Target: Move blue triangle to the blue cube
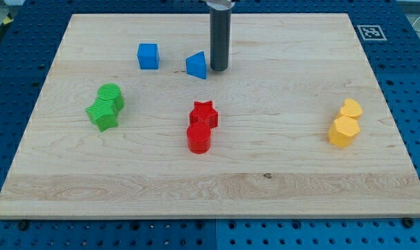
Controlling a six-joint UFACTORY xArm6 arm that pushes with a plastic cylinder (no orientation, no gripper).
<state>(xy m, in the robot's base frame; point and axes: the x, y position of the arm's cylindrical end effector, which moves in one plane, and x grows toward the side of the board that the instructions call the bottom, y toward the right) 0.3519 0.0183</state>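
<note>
Blue perforated metal surrounded a pale wooden counter (265, 173) on all sides, and a small black-and-white marker tag (370, 32) was seen at the counter's far right corner, toward the view's top. No fingers were fitted to the arm, so no state of fingers could be reported; the arm ended in a straight dark rod, and my tip (219, 70) was found resting on the counter near the view's top, slightly right of centre.

The blue triangle (196, 65) was located just beside the tip, on its left in the view, so close that contact could not be ruled out or confirmed. The blue cube (148, 56) was placed further to the view's left, at nearly the same height in the view, apart from the triangle with bare wood between them.

Toward the view's left, a green cylinder (112, 95) and a green star (103, 114) were seen touching, the star lying nearer the view's bottom. Near the centre, a red star (203, 113) and a red cylinder (198, 139) were likewise pressed together, the cylinder nearer the view's bottom. On the view's right, two yellow blocks were set against each other: a yellow heart-like block (350, 108) above a yellow hexagonal block (343, 131). All three pairs were well apart from the tip.
</note>
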